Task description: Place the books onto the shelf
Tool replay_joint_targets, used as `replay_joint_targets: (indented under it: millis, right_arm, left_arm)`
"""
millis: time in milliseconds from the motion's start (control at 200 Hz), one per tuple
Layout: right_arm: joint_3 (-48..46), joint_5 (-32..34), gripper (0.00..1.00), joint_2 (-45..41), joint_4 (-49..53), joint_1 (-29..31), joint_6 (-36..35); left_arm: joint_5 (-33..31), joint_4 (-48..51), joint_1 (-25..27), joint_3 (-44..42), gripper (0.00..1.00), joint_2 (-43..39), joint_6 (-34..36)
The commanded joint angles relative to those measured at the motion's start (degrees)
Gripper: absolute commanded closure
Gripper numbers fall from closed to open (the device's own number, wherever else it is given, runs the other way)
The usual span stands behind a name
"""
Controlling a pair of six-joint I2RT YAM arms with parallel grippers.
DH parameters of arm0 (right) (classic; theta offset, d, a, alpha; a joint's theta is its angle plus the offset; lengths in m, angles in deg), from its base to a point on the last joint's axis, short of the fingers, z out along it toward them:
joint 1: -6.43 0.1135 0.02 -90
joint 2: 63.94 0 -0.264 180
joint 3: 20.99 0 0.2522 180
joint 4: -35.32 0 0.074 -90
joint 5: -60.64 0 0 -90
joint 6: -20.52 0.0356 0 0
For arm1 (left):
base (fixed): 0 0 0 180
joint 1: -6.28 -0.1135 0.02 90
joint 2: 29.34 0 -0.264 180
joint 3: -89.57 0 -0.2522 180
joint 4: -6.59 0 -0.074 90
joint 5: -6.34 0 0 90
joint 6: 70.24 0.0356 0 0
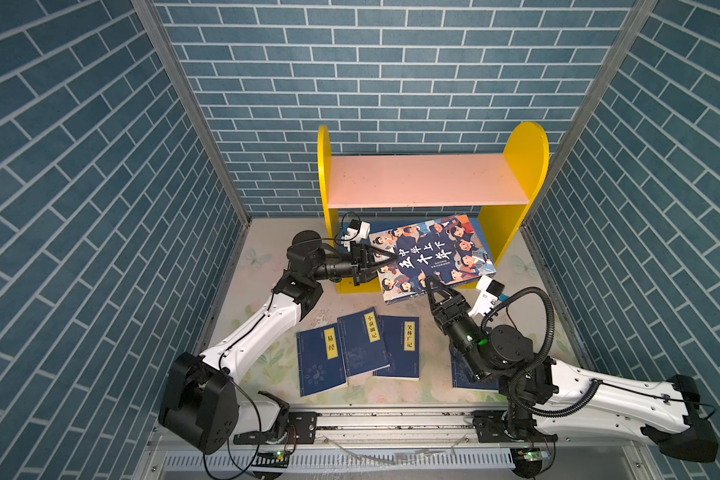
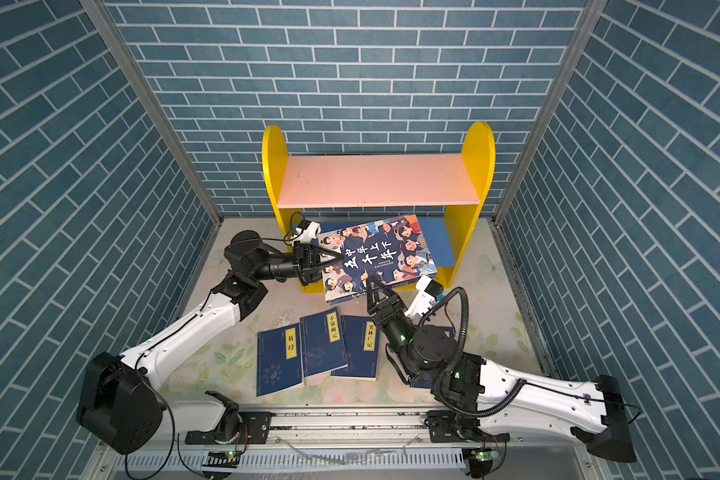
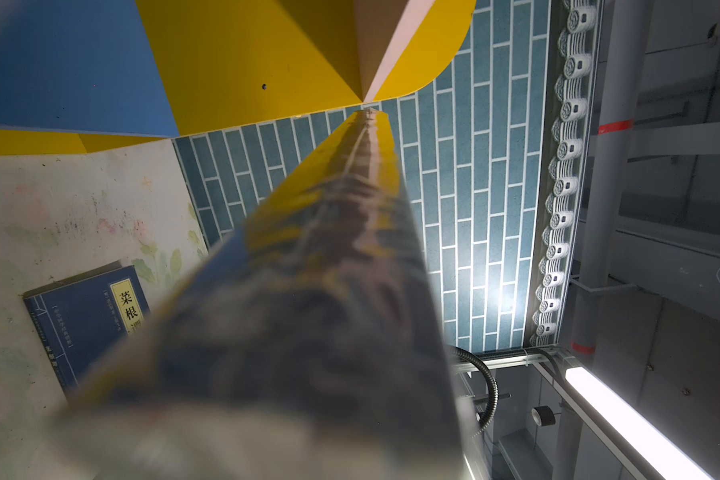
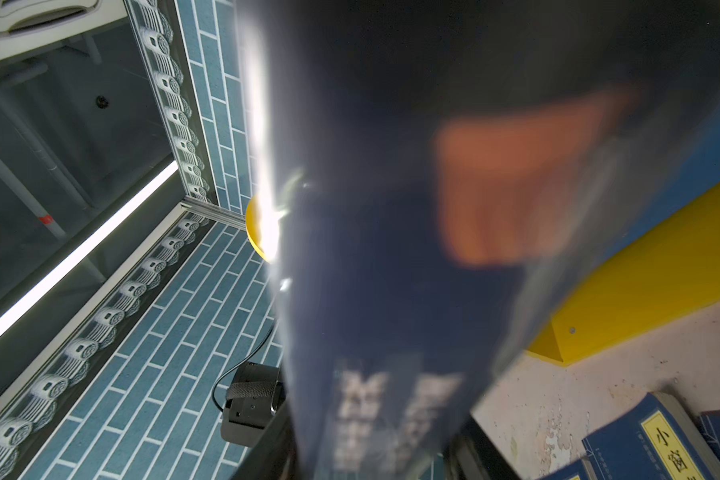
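Yellow, round-topped side panels frame the small two-tier shelf (image 1: pixel 524 166) at the back of the floral-patterned tabletop (image 1: pixel 267 365). Its pink upper board (image 1: pixel 425 178) is bare.

In front of it, the large thick paperback with cartoon faces and white characters (image 1: pixel 431 255) hangs tilted, its far part over the blue lower board (image 2: pixel 437 241).

The left gripper (image 1: pixel 385 261) is clamped on that book's left edge, one finger over the cover and one beneath. The right gripper (image 1: pixel 432 286) straddles the book's near edge. Whether its jaws press the book or stand loose around it, I cannot tell.

Three thin navy paperbacks with yellow title labels (image 1: pixel 364 345) lie flat in an overlapping fan near the table's front. A fourth navy paperback (image 3: pixel 88 316) lies flat, apart from them. In both top views it is mostly hidden under the right arm.
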Motion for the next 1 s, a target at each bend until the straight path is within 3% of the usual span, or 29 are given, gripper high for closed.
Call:
replay_joint_targets:
  millis: [0, 150, 305, 475, 635, 855, 995]
  right_arm:
    - [-1.9, 0.1, 0.46, -1.4, -3.2, 0.1, -1.7]
    - [-2.2, -0.3, 0.48, -1.7, -4.2, 0.1, -2.2]
    - [-1.7, -1.1, 0.50, -1.9, -4.2, 0.1, -3.6]
    - [-0.9, -0.8, 0.52, -2.5, -1.7, -0.1, -4.2]
    - [0.1, -1.1, 0.63, -2.1, -1.0, -0.4, -5.7]
    - [0.1, -1.0, 0.68, -2.4, -0.6, -0.7, -6.4]
    - [-0.7, -1.3, 0.81, -2.0, -3.2, -1.0, -7.0]
  left_arm:
    - [5.8, -10.2, -0.5, 3.8, 1.00, -3.8, 0.4]
    - [7.2, -8.7, -0.7, 3.6, 1.00, -4.8, 1.4]
    - [8.0, 0.6, -1.8, 4.4, 1.00, -6.0, 8.2]
    - [9.1, 4.2, -2.3, 5.1, 1.00, -6.6, 11.4]
    - [9.1, 10.4, -2.3, 6.4, 1.00, -6.3, 16.3]
    - [9.9, 15.2, -2.3, 7.7, 1.00, -5.5, 19.7]
    - [10.4, 17.1, -2.3, 8.9, 1.00, -4.6, 21.3]
